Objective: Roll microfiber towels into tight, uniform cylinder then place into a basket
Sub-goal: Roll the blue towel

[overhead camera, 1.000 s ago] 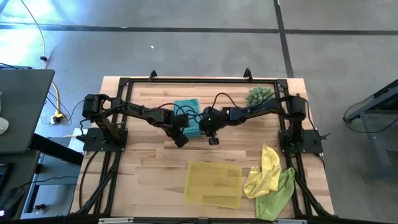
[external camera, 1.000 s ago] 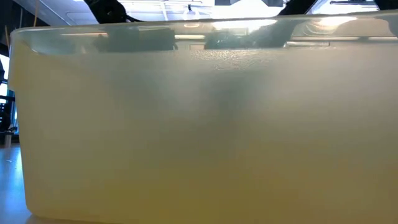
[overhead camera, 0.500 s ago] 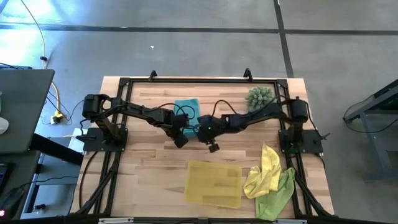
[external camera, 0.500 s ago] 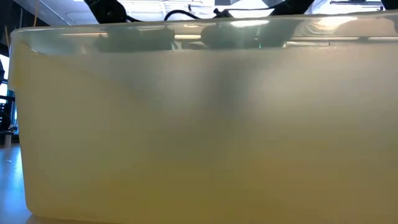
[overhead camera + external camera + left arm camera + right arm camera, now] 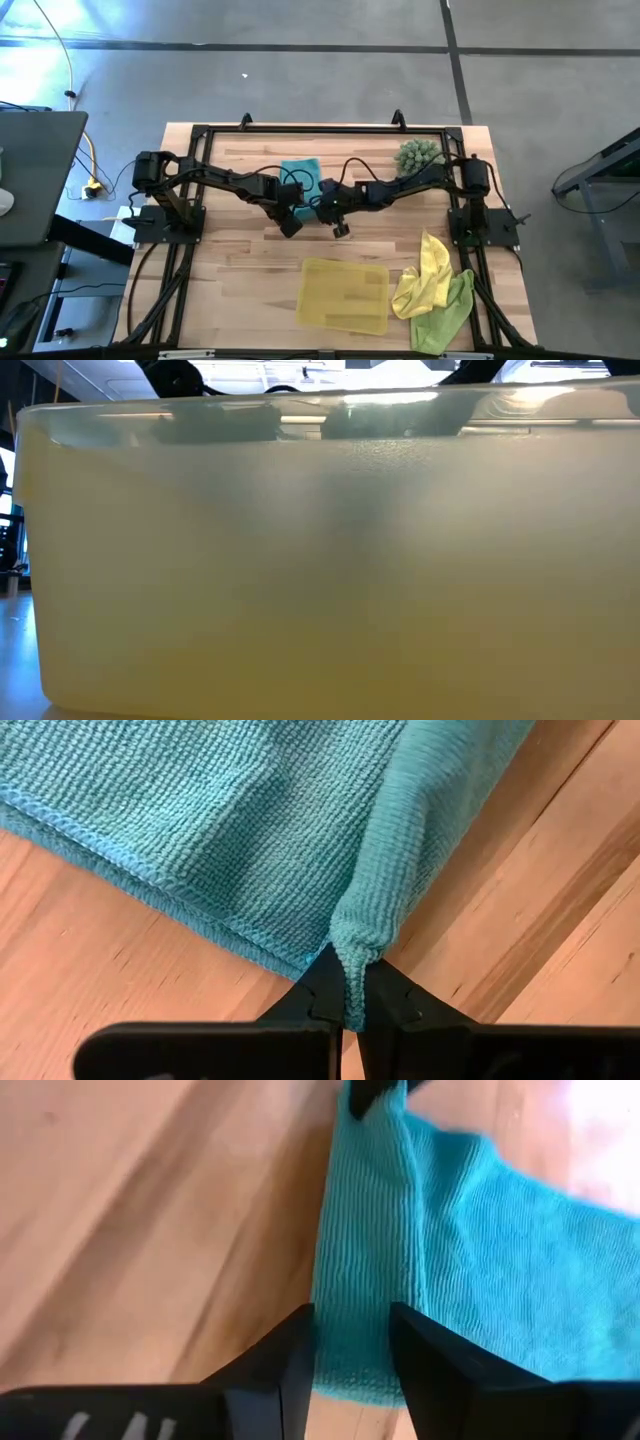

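Rolling is under way on the teal towel (image 5: 301, 186), which lies at about twelve o'clock from the table's middle, well apart from the basket (image 5: 345, 294) at six o'clock. The left gripper (image 5: 350, 1002) is clamped tight on a pinched end of the towel's rolled edge, seemingly so that this end is anchored while the rest is worked. The right gripper (image 5: 350, 1342) is set over the other end of the same roll, its fingers (image 5: 290, 1350) part open with the fold between them; whether the cloth is actually squeezed cannot be told, so it is judged to be straddling rather than holding. Both grippers meet at the towel's near edge, at six o'clock of the cloth, which suits a roll being started from that side. The yellow towel (image 5: 428, 268) and the green towel (image 5: 447, 315) are left crumpled together at about four o'clock, just beside the basket, apparently waiting their turn. The plant (image 5: 416, 155) is kept at two o'clock, clear of the work. Nothing can be made out inside the basket, whose wall fills the low view.
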{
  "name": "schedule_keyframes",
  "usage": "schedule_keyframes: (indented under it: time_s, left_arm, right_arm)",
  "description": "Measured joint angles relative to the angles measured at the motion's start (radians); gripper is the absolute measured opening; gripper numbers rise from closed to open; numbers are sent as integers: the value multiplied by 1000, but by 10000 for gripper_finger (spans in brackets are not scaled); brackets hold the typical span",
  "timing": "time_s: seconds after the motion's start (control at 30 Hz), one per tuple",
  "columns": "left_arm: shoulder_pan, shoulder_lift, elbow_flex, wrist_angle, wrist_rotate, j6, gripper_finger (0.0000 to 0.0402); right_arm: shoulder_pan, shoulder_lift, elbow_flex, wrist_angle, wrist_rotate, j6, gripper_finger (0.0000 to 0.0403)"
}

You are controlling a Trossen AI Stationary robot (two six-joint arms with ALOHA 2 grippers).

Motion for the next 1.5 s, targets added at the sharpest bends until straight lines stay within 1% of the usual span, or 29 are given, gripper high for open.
schedule_keyframes:
  time_s: [0.1,0.27,0.4,0.53,0.73,0.87,0.97,1.03,1.13,1.3,1.4,1.5]
  left_arm:
    - [0,0,0,1,0,0,1]
    - [0,0,0,2,8,0,1]
    - [0,-5,0,2,8,15,5]
    - [0,-30,0,-7,12,59,28]
    - [0,-89,0,-44,8,109,82]
    - [0,-139,0,-117,-36,155,114]
    - [-8,-185,0,-162,-49,192,128]
    - [-27,-207,0,-157,-58,241,132]
    - [-79,-224,0,-85,-88,366,132]
    - [-165,-197,2,63,-195,552,134]
    - [-187,-165,1,68,-258,626,134]
    - [-176,-129,0,39,-299,637,134]
  right_arm:
    - [-14,24,0,-8,-8,2,136]
    - [-22,47,3,-2,-11,32,172]
    - [-24,50,3,-13,-11,64,182]
    - [-26,51,4,-23,-12,72,181]
    - [-26,53,4,-33,-21,139,181]
    - [-26,54,3,-35,-31,148,181]
    - [-27,55,2,-36,-41,181,181]
    - [-27,55,2,-36,-45,191,181]
    - [-27,55,2,-36,-45,192,181]
    - [-27,55,1,-34,-46,218,181]
    - [-27,55,1,-28,-46,241,181]
    - [-27,55,0,-27,-47,244,181]
